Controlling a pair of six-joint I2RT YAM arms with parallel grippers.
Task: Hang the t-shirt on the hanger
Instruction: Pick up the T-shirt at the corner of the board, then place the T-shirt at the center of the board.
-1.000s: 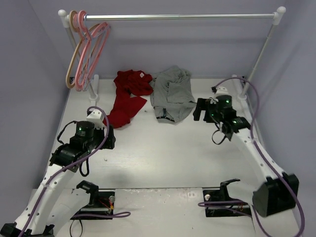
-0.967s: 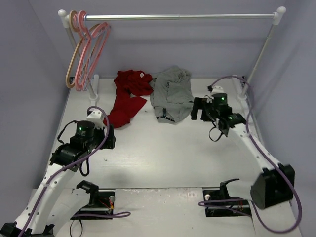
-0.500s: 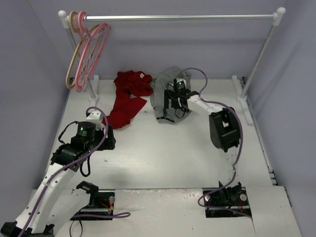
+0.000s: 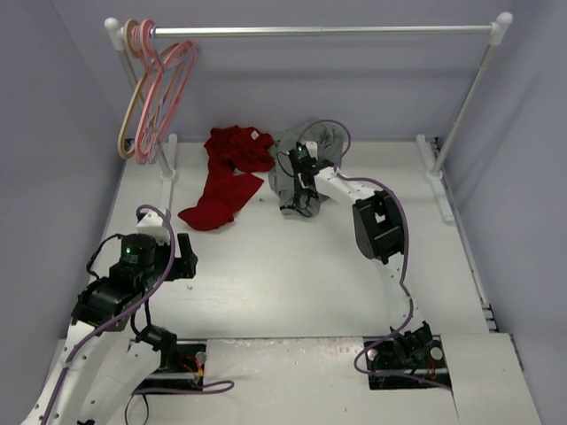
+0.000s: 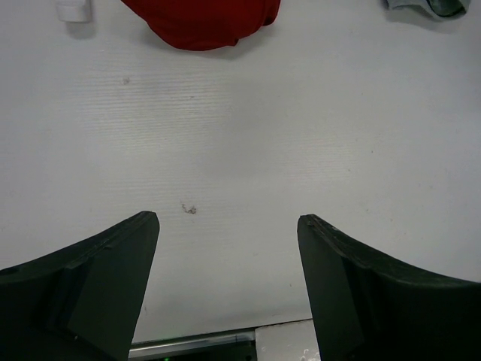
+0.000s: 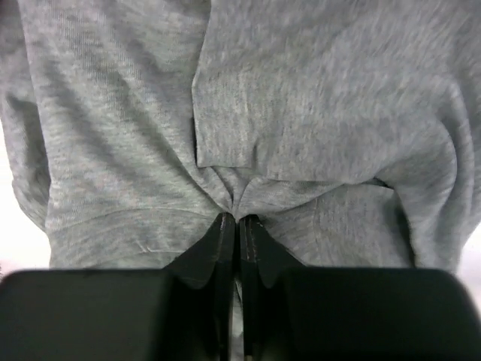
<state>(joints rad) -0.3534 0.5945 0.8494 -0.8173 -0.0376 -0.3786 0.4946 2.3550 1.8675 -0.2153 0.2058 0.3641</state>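
The grey t-shirt (image 4: 285, 181) lies crumpled at the back middle of the table. My right gripper (image 4: 302, 173) is down on it, and in the right wrist view its jaws (image 6: 239, 220) are shut on a pinched fold of the t-shirt (image 6: 301, 90). My left gripper (image 4: 182, 257) hangs open over bare table at the near left, its fingers (image 5: 120, 263) wide apart with nothing between them. I cannot pick out the hanger among those on the rail.
A red garment (image 4: 226, 177) lies just left of the t-shirt, its lower edge (image 5: 203, 19) ahead of my left gripper. Pink and tan hangers (image 4: 155, 80) hang at the left end of the rail (image 4: 337, 30). The rack's posts (image 4: 461, 115) stand at the back corners.
My right arm swung from the table's right side over to the t-shirt and its jaws closed on a fold. My left arm drew back toward the near left, still open.
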